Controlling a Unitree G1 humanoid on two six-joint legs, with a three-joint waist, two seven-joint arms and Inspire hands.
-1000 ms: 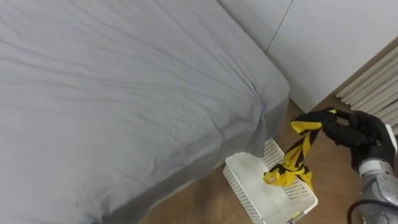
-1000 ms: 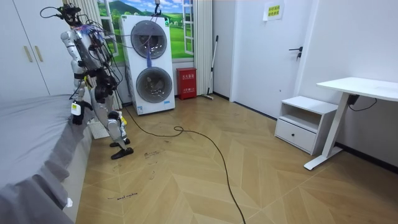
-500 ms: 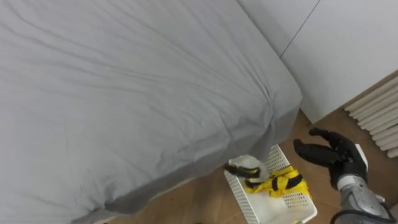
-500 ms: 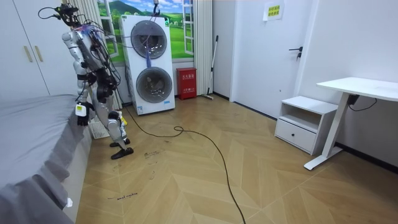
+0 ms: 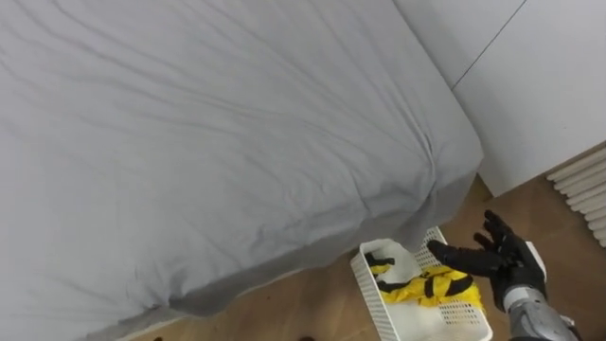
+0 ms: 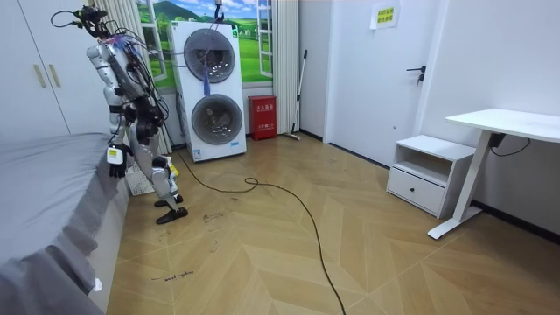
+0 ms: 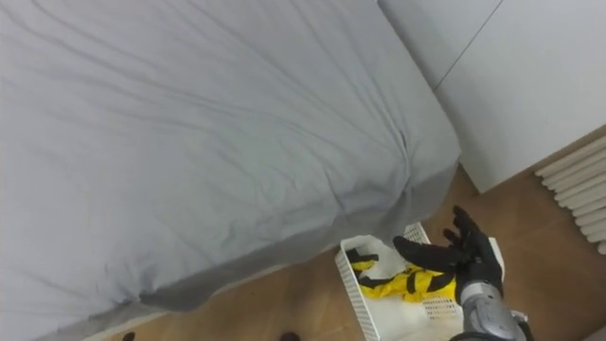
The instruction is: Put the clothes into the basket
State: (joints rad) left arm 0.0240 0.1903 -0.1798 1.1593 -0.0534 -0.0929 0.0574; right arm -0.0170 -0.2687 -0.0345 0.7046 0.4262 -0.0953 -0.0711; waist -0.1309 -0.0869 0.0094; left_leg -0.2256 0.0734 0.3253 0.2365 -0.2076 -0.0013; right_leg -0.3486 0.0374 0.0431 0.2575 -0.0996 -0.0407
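Left to right then: the bed (image 5: 189, 142) is most of what I'm looking down at. It has a grey sheet, a bit rumpled, with the corner drooping toward the wooden floor (image 5: 322, 303). The white basket (image 5: 371, 292) sits on the floor right at that corner. The yellow and black clothes (image 5: 426, 287) are lying inside it, bunched up along the bottom.

My right hand (image 5: 502, 263) hangs over the basket's right end just above the clothes, fingers straight and spread wide, holding nothing at all. Off to the right there's a radiator (image 5: 585, 185) at the edge, with white cupboard doors (image 5: 540, 85) above it.

From across the room, I'm standing at the end of the bed. The stacked washing machines (image 6: 210, 92) are close by, left of the room view's centre.
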